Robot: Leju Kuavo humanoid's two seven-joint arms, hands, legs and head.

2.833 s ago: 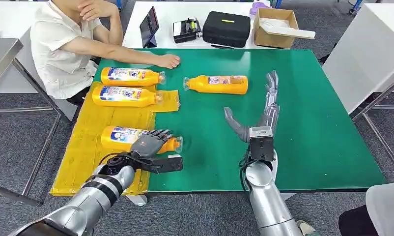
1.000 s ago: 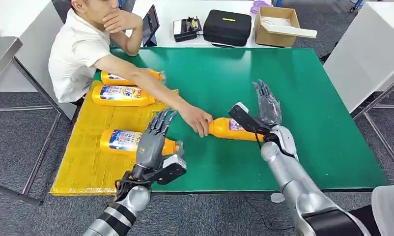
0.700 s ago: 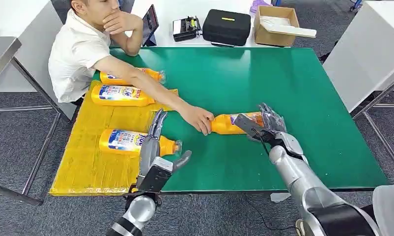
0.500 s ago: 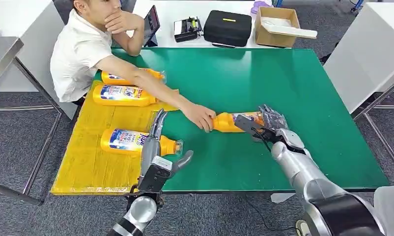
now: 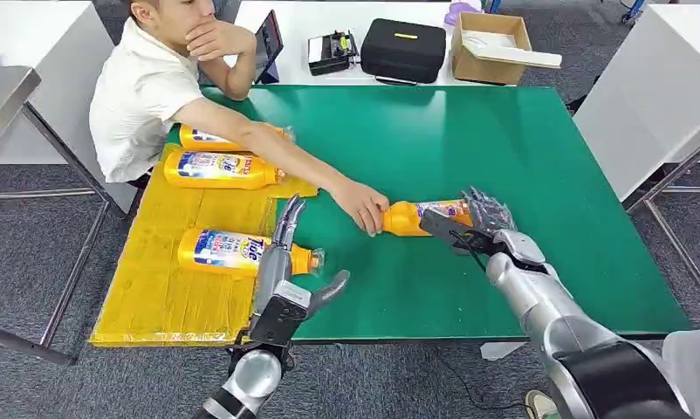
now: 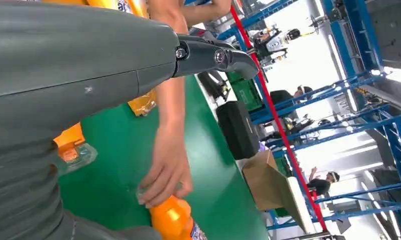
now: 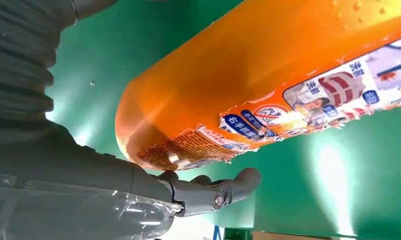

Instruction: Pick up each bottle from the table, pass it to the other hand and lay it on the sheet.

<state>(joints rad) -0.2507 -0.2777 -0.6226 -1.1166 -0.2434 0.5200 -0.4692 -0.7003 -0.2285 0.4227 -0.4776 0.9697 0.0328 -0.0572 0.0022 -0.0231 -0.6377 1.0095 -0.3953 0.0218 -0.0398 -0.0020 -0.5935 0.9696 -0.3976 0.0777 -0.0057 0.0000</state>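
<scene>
The orange bottle lies mid-table on the green table, a person's hand on its neck. The right hand wraps its base end, though I cannot tell whether the fingers have clamped. The left hand waits with fingers apart. The plastic looks rigid, slick and probably heavy, so the body is the best place to grip.

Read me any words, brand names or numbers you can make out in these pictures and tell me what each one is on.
"Tide": on the label of the nearest bottle on the yellow sheet.
Labels of the two farther bottles on the sheet: print too small to read.
Label of the bottle at the right hand: Chinese print and a small picture, only partly readable, including "右手".
Black case: a yellow mark, not readable.
</scene>
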